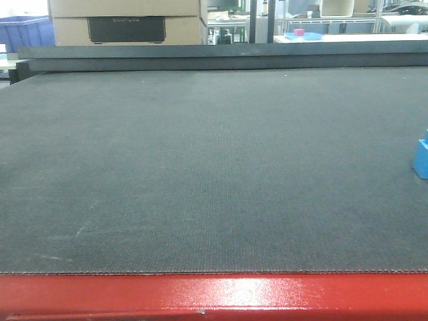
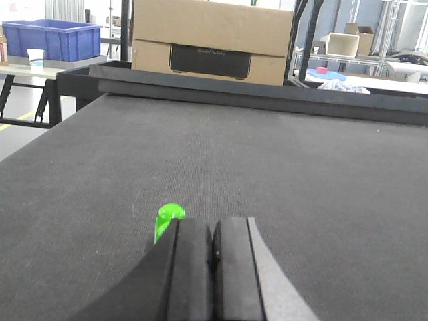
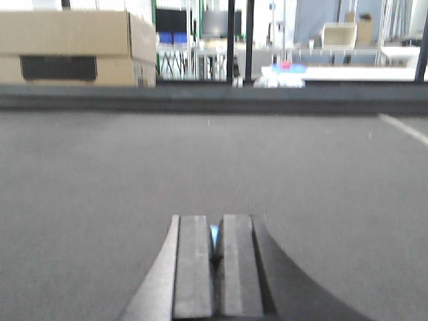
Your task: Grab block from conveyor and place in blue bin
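Observation:
The block (image 1: 421,158) is small and bright blue with a stepped top. It sits on the dark grey conveyor (image 1: 200,167) at the far right edge of the front view, partly cut off. No gripper shows near it there. The block does not show in the left wrist view. My left gripper (image 2: 212,231) is shut and empty low over the conveyor (image 2: 267,167), with a small green piece (image 2: 168,217) at its left finger. My right gripper (image 3: 214,231) is shut over the conveyor (image 3: 200,160), with a pale blue sliver showing in the slit between its pads. The blue bin (image 2: 50,39) stands on a table beyond the belt's far left corner.
The red metal frame (image 1: 214,294) edges the belt's near side. A black rail (image 1: 221,57) runs along the far side. Behind it stands a cardboard box (image 1: 127,20). A small red block on a blue dish (image 1: 299,33) lies on a far table.

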